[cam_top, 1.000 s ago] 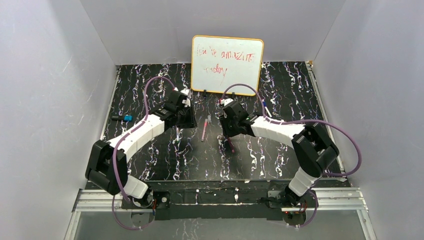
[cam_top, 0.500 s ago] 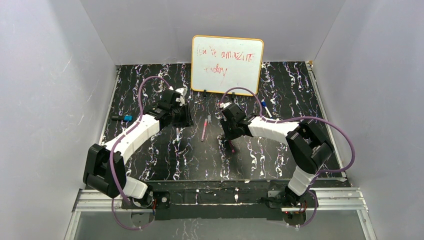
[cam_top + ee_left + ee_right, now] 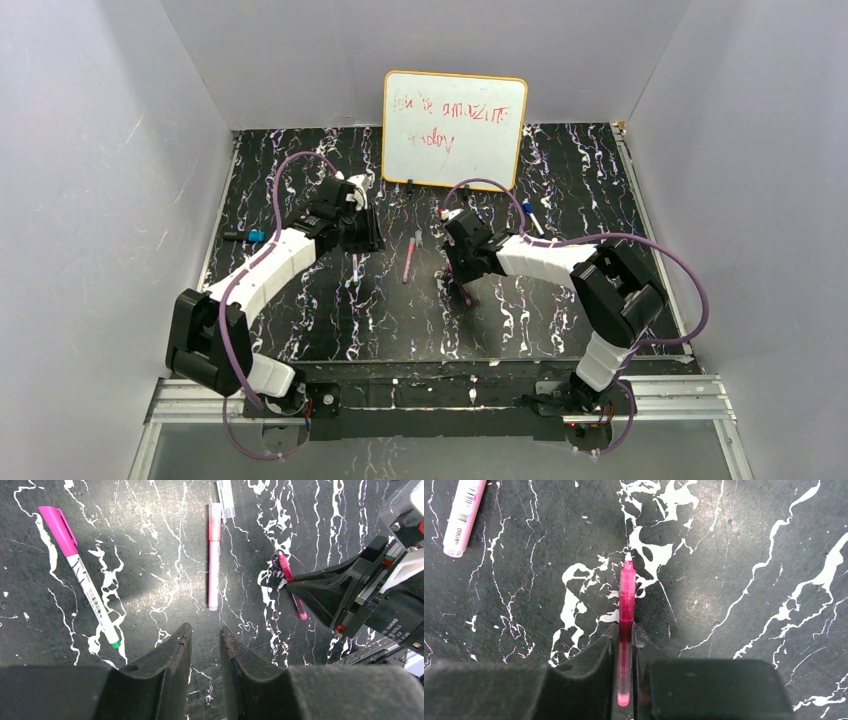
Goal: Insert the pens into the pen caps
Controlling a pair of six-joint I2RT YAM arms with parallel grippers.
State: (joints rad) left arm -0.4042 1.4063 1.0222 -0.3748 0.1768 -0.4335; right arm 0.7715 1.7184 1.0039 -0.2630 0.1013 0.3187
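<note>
R pincer (image 3: 625, 630): closed on magenta pen (image 3: 627, 590), bare tip fwd, over tabletop (image 3: 734, 555). L pincer (image 3: 205, 628): narrow gap, nothing held, above tabletop. Beyond it: pale pink pen (image 3: 214, 555) lying flat; white pen w/ magenta cap (image 3: 82, 577) well apart from it.

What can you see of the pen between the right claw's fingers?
The red-pink pen is slim, with a translucent, plastic-looking body and a bare white tip, so it is uncapped. It runs straight up the wrist view, tip pointing away from the right claw, whose fingers press on both sides of its rear half. It looks to lie on the black marbled mat; I cannot tell whether it is lifted. Nothing else touches it.
</note>
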